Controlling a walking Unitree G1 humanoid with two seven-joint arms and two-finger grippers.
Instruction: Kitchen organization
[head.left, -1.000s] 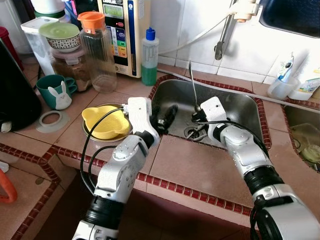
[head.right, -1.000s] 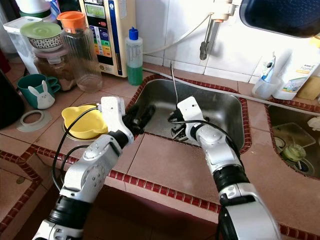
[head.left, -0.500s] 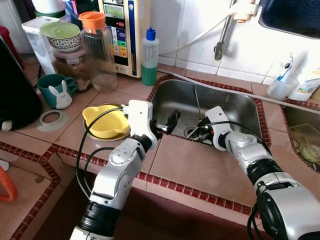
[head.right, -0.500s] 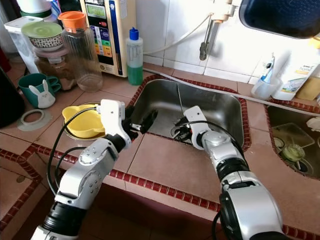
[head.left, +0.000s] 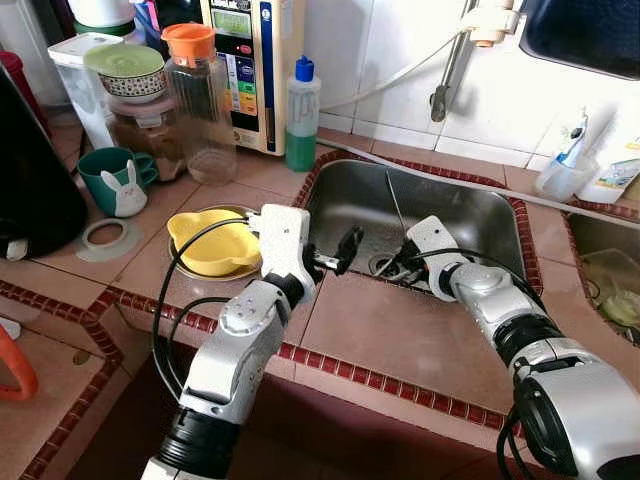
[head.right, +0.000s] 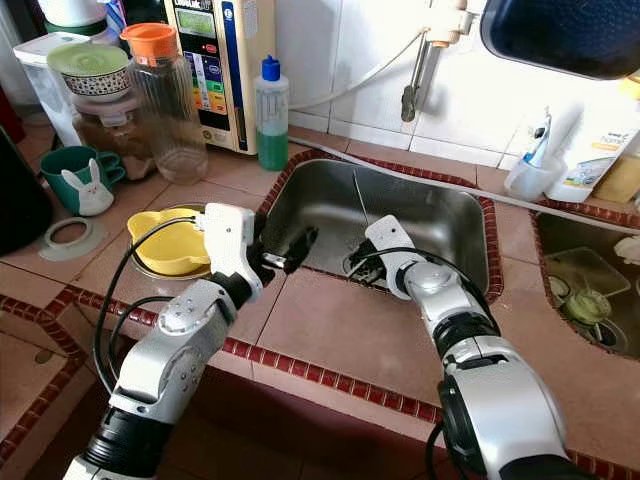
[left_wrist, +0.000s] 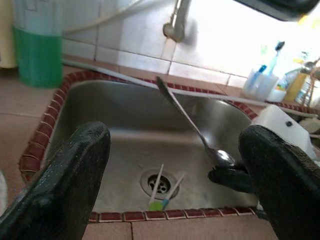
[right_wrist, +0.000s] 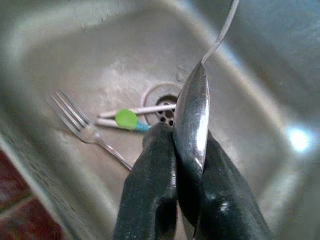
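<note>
Left eye view: the right gripper (head.left: 405, 262), centre frame, is clamped on the spoon (head.left: 397, 214) inside the sink (head.left: 500, 215). The spoon leans lower than a second ago.

Left wrist view: the left gripper (left_wrist: 175, 180) is spread apart and empty.

Right wrist view: fork (right_wrist: 82, 125) and chopsticks (right_wrist: 127, 119) lie by the drain. Judgement: spoon removal is underway.
</note>
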